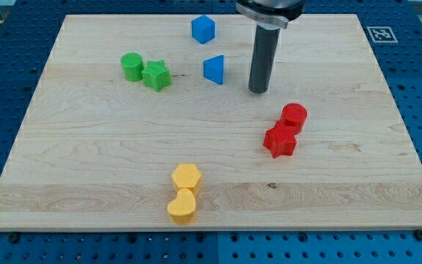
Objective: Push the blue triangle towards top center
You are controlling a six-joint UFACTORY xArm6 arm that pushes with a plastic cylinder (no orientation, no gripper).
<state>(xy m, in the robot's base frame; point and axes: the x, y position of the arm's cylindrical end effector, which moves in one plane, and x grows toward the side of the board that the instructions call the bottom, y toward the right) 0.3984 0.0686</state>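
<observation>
Wooden board (86, 183) fills most of the view, pale maple on a blue perforated bench. The arm carries no gripper, only a plain dark rod with nothing to open, close or hold; my tip (259, 91) rests on the board in its upper half, a little toward the right edge.

Blue triangle (214, 70) lies just beside the tip on the tip's left, apart from it, no contact visible. It sits near the middle of the board's upper half. Blue cube (203, 29) stands near the top edge, slightly left of the triangle and almost on the line the triangle should travel.

Judgement on the step: the tip is level with or slightly below the triangle but off to its right. A push from here would likely send the block left, not up. Better to bring the tip round to the side of the triangle nearer the bottom edge, centre it, then push straight toward the top edge. Aim a touch right to miss the cube.

Green pair (145, 71), red pair (286, 130) and yellow pair (184, 193) are well apart, out of the path.
</observation>
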